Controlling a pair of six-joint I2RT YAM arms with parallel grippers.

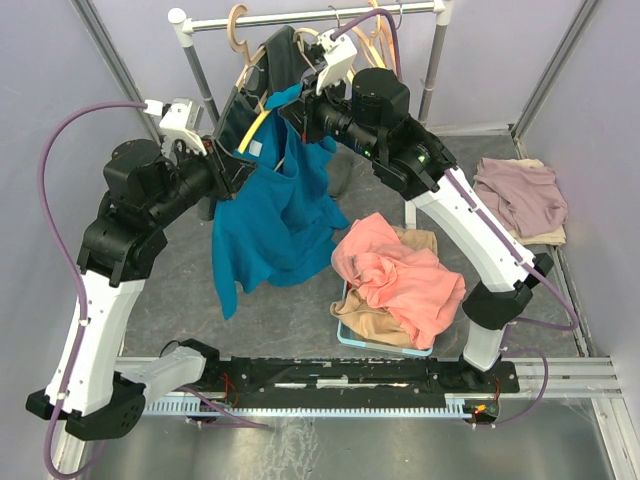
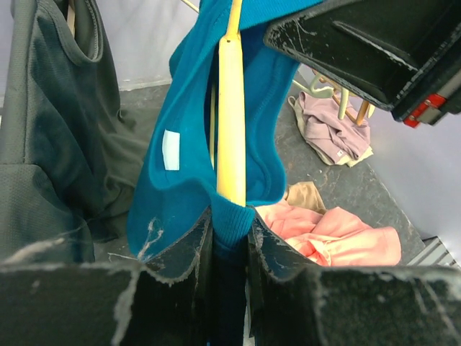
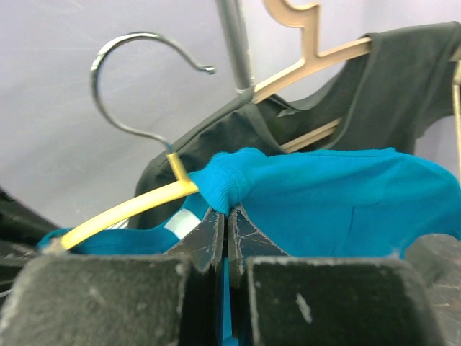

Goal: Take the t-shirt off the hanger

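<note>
Three lilac walls enclose the grey table beneath the hanging t-shirt.

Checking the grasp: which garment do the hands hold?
The teal t-shirt, pinched by left hand and right hand; the dark shirt hangs on the rail, the coral one lies in the basket.

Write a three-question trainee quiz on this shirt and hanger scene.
1. True or false: the blue shirt is already fully off the yellow hanger.
2. What colour are the clothes piled on top in the basket? A pink, B green, C white.
3. Which tool pinches the shirt right beside the hanger's metal hook?

Key: 1 false, the hanger is inside it. 2 A. 3 the right tool.
</note>
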